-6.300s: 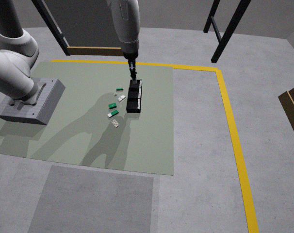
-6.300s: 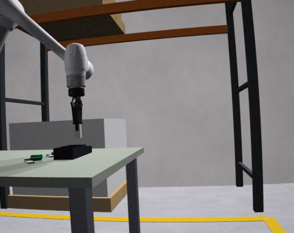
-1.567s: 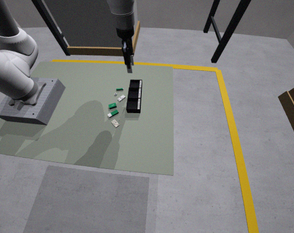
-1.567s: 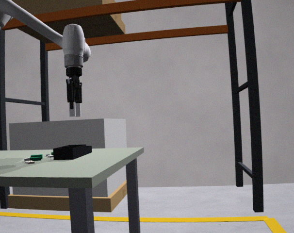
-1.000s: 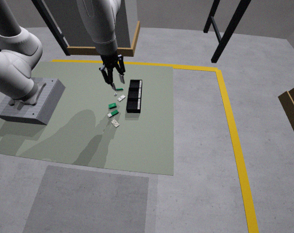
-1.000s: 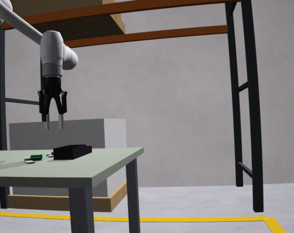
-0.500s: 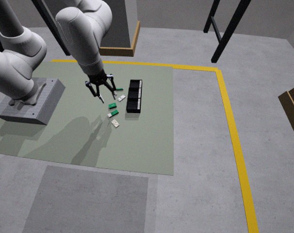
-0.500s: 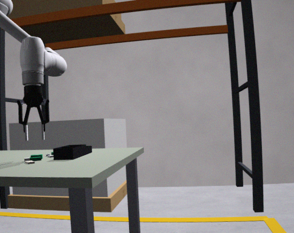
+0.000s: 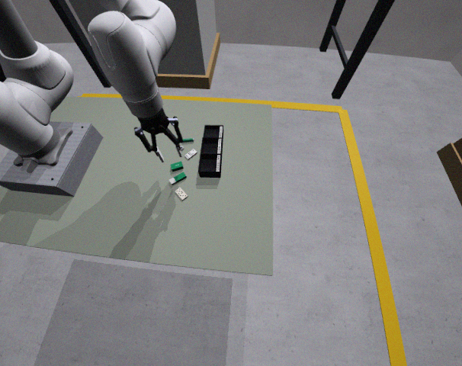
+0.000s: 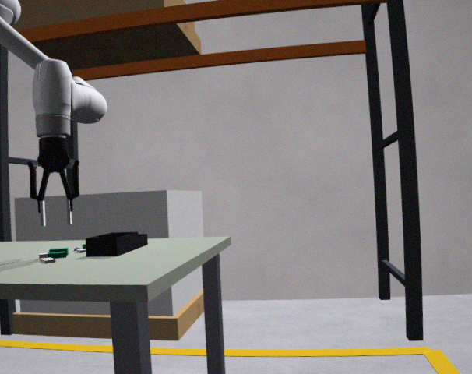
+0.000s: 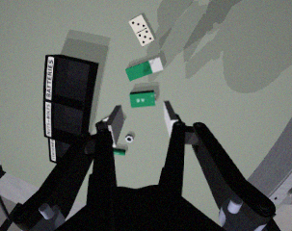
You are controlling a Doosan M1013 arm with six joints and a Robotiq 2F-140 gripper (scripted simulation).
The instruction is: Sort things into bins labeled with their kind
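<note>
Green block (image 9: 176, 166) (image 11: 143, 99) — on the table, below the parted gripper (image 9: 171, 154) (image 10: 56, 224) (image 11: 143, 112).

The open end effector (image 9: 171, 154) hovers above the table (image 9: 239, 220); dominoes, green pieces lie beside black bins (image 9: 201, 167).

Illumination is dim; fine grain is present. The arm's shadow falls toward seven o'clock on the counter (image 9: 239, 228) (image 10: 180, 266) (image 11: 190, 145).

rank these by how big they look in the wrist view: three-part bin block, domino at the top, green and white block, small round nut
1. bin block
2. green and white block and domino, too close to rank
3. nut
</note>
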